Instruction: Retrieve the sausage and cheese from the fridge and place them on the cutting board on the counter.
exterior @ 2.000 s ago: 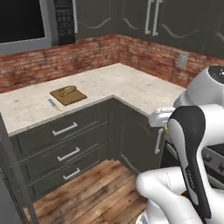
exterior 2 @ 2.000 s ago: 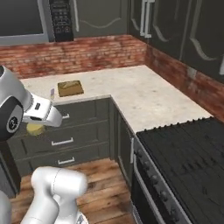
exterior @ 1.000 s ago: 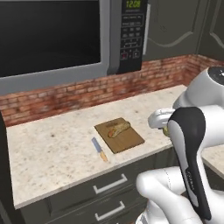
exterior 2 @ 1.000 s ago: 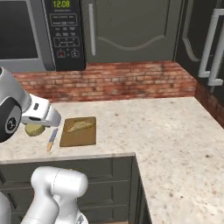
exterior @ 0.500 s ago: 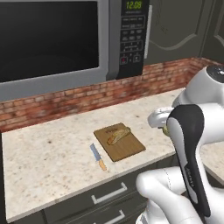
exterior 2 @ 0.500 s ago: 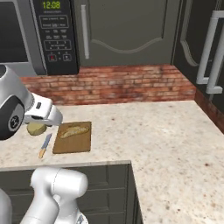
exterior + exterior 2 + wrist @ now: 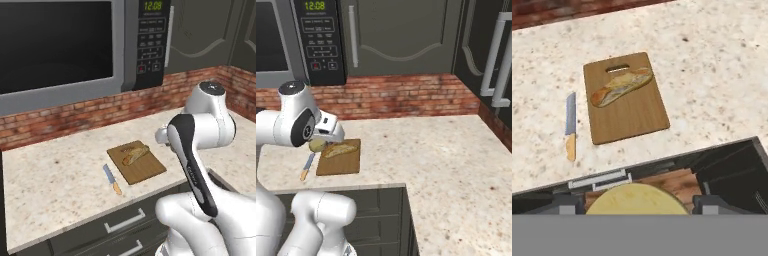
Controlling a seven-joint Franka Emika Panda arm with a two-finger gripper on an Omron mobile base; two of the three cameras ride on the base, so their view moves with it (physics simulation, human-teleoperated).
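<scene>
My gripper [image 7: 637, 204] is shut on the cheese [image 7: 637, 199], a rounded yellowish lump that sits large at the bottom of the hand view. The cheese [image 7: 317, 145] hangs in the gripper [image 7: 319, 143] in front of the counter [image 7: 446, 150], still short of the cutting board [image 7: 341, 161]. The brown wooden cutting board [image 7: 629, 107] lies on the beige counter [image 7: 712, 75] ahead of the gripper, and it carries a tan-orange bun-like roll [image 7: 619, 87]. The board [image 7: 145, 170] is near the counter's front edge. The sausage and the fridge are out of view.
A blue-bladed knife with an orange handle [image 7: 570, 125] lies left of the board. A microwave [image 7: 75, 45] hangs above the brick backsplash [image 7: 406, 95]. Dark drawers with silver handles [image 7: 121, 221] run under the counter. Dark wall cabinets [image 7: 406, 35] stand behind and to the right.
The whole scene has shifted as the base drove: the board and microwave now sit closer and more central. The cheese has stayed in the shut gripper throughout.
</scene>
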